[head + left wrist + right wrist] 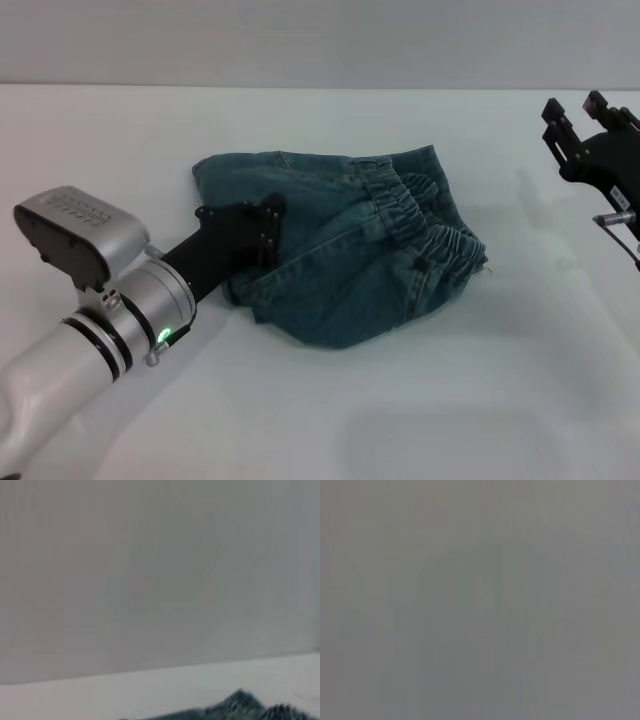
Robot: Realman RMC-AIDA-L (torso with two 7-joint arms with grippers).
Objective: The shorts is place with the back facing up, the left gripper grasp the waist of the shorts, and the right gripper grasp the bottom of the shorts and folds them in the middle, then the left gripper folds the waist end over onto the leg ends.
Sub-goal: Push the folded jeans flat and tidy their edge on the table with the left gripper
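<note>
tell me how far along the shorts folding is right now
Mostly done, it seems: the shorts lie bunched in a folded heap on the table, with the ruffled waist lying on top toward the robot's right. In hand: the left gripper is at the heap's left edge, against the denim; its grip is hidden. The right gripper sits off to the right, clear of the cloth. Left: letting go, perhaps tidying the uneven fold.

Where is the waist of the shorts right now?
In the head view the waist lies on the right half of the folded shorts, mid-table, with the left gripper on the shorts' left side and the right gripper off at the table's right edge.
</note>
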